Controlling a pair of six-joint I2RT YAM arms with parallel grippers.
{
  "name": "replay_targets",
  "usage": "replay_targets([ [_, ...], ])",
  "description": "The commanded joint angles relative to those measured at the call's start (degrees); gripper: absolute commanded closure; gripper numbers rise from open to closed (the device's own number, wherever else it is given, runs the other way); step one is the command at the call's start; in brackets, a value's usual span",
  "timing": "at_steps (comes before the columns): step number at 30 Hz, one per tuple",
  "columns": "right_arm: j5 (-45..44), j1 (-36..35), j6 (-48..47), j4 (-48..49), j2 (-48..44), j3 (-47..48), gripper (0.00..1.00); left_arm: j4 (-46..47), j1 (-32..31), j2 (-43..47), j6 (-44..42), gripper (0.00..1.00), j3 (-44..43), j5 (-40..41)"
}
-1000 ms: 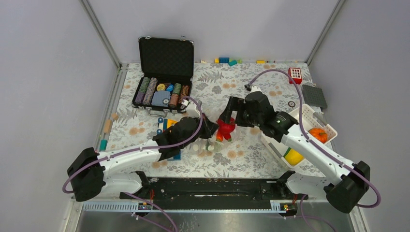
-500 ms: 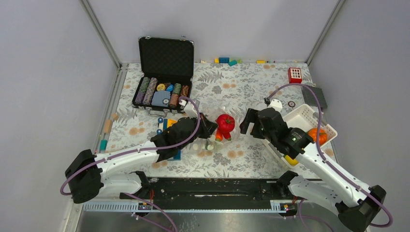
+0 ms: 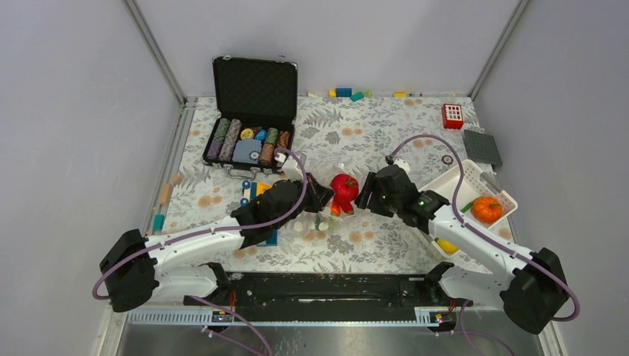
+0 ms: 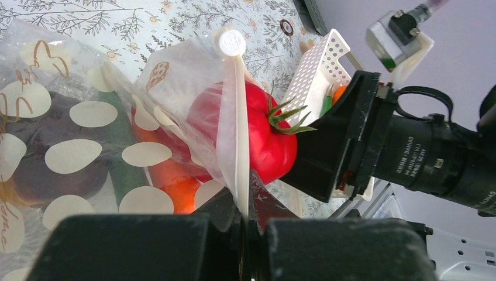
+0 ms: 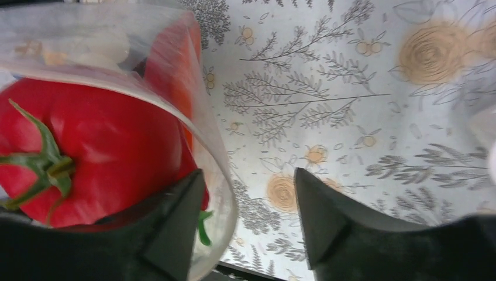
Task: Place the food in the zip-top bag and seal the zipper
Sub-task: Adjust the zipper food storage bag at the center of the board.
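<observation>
Near the middle of the counter (image 3: 415, 141), the bag (image 4: 76, 134) lies mouth rightward, pinched at its rim by the left end effector (image 4: 248, 205) — the tomato (image 3: 345, 187) sits in that mouth, just left of the right end effector (image 3: 365, 194), whose jaws stand spread.

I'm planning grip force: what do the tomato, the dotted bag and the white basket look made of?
The tomato: seemingly hard moulded plastic, glossy red, with bright highlights. The bag: thin clear film, soft; it wrinkles and is see-through. The basket: likely rigid white plastic, matte, with moulded holes.
</observation>
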State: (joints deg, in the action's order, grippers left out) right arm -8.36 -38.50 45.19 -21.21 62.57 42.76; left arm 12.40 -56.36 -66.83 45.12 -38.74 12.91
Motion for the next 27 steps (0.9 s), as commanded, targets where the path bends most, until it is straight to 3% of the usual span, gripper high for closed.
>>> replay_targets([
  [1, 2.7, 0.4, 2.3, 6.6, 1.3, -0.6, 0.54, 4.6, -0.1, 1.9, 0.5, 1.00, 0.2, 0.7],
  [3, 2.4, 0.4, 1.9, 7.1, 0.9, -0.6, 0.78, 4.5, -0.1, 2.0, 0.4, 1.00, 0.3, 0.9],
  [5, 1.4, 0.4, 0.7, 5.9, 0.5, 0.6, 0.96, 3.8, -0.1, 2.0, 0.3, 1.00, 0.1, 1.2],
  [6, 0.7, 0.4, 0.0, 4.8, 0.3, 1.4, 1.00, 3.2, -0.1, 2.0, 0.2, 1.00, 0.1, 1.4],
  [10, -1.7, 0.4, -4.2, 0.0, -0.1, 6.0, 1.00, -4.5, -0.2, 2.4, -1.2, 1.00, -2.8, 3.9],
  [17, -7.2, 0.4, -11.8, -10.8, -1.7, 15.3, 1.00, -27.0, -0.2, 3.6, -4.5, 1.00, -11.3, 15.8],
  [27, -12.9, 0.4, -20.4, -16.6, -2.4, 23.8, 1.00, -53.2, -0.5, -4.4, -5.9, 1.00, -24.4, 34.1],
])
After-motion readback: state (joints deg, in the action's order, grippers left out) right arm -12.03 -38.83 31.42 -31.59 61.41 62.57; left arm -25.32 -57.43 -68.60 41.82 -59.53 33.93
